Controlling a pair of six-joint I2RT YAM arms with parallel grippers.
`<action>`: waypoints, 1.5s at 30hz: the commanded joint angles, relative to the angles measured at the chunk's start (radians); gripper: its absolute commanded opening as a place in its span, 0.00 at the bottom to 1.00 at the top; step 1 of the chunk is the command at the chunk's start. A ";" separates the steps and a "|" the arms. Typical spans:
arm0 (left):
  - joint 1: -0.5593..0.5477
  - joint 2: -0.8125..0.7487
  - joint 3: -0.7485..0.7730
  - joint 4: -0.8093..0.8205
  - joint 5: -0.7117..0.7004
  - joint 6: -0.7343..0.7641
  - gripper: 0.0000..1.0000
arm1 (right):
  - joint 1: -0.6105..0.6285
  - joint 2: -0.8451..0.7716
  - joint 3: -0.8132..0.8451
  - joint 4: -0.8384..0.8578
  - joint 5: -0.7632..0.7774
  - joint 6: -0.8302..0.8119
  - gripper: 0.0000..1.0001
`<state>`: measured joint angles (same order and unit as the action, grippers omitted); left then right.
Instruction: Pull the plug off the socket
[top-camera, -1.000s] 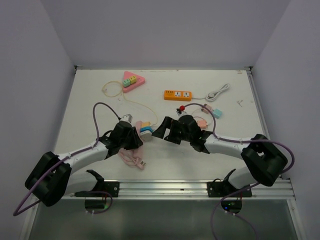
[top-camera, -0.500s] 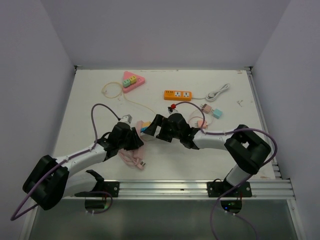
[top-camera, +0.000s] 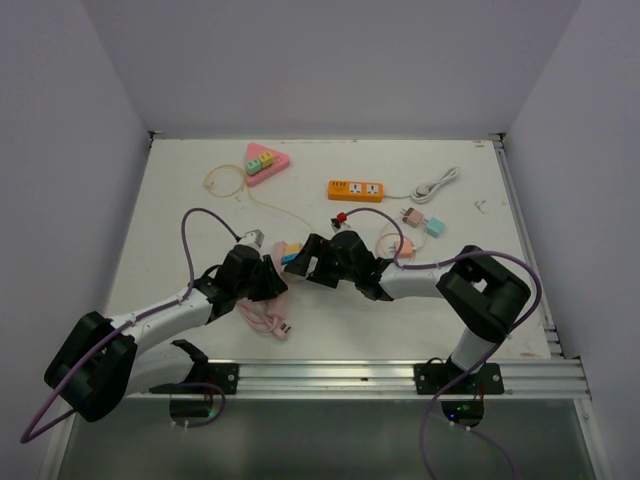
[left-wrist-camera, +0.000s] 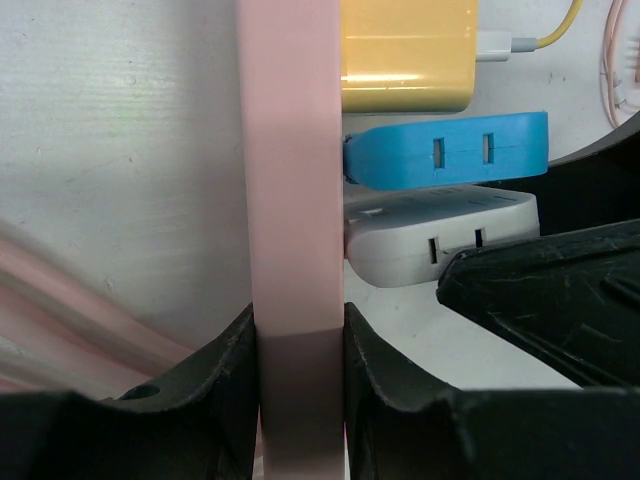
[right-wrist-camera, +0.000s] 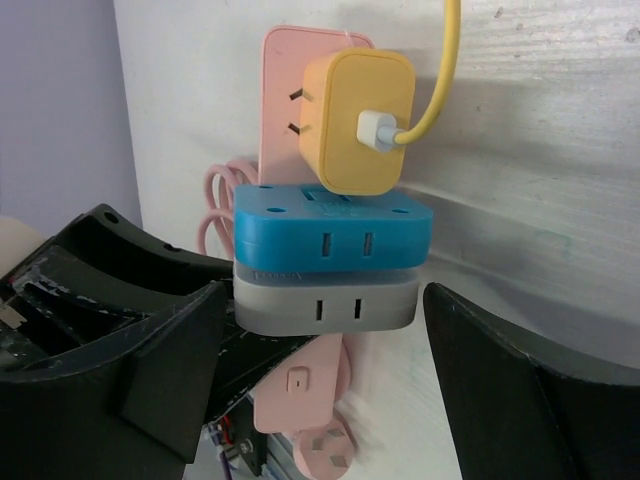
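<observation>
Left gripper (left-wrist-camera: 297, 326): pressed onto the pink socket strip (left-wrist-camera: 290, 150), one finger on each long face. The strip stands on edge between them. In the overhead view this hold sits left of the table's (top-camera: 170, 210) centre.

Plugs on the strip, read from the left wrist view: all three stick out toward 3 o'clock. The yellow plug (left-wrist-camera: 405, 50) is at the top with a white connector and yellow cable. The blue plug (left-wrist-camera: 450, 150) is under it and the grey plug (left-wrist-camera: 440, 235) is lowest. All three are seated against the strip's face. Blue and grey are stacked touching.

Right gripper (right-wrist-camera: 325, 310): spread, one finger at 9 o'clock and one at 3 o'clock of the grey plug. I see a thin dark gap on each side, so no firm pinch yet. The grey plug lies squarely between the fingers.

Pink cable (top-camera: 265, 320) is bunched at 6 o'clock of the left gripper.

Elsewhere on the table, from the strip:
- orange power strip (top-camera: 356, 189) at 1 o'clock, with a white cord (top-camera: 437, 183) beyond it
- pink triangular socket (top-camera: 266, 160) at 12 o'clock, near the back edge
- two small adaptors, pink (top-camera: 411, 217) and teal (top-camera: 434, 227), out at 2 o'clock
</observation>
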<state>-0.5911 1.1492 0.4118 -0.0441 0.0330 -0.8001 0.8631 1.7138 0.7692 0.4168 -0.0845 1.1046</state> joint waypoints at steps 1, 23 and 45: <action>-0.003 -0.037 -0.004 0.107 0.033 -0.004 0.00 | 0.004 0.000 0.025 0.079 0.028 0.017 0.83; -0.003 0.007 0.018 0.053 -0.082 -0.160 0.00 | 0.004 -0.035 -0.065 0.197 0.051 0.040 0.00; -0.003 0.026 -0.048 -0.132 -0.257 -0.238 0.00 | -0.038 -0.266 -0.096 0.031 0.246 -0.009 0.00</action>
<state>-0.5980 1.1561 0.3920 -0.0669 -0.1230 -1.0382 0.8413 1.4845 0.6777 0.4351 0.1062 1.1057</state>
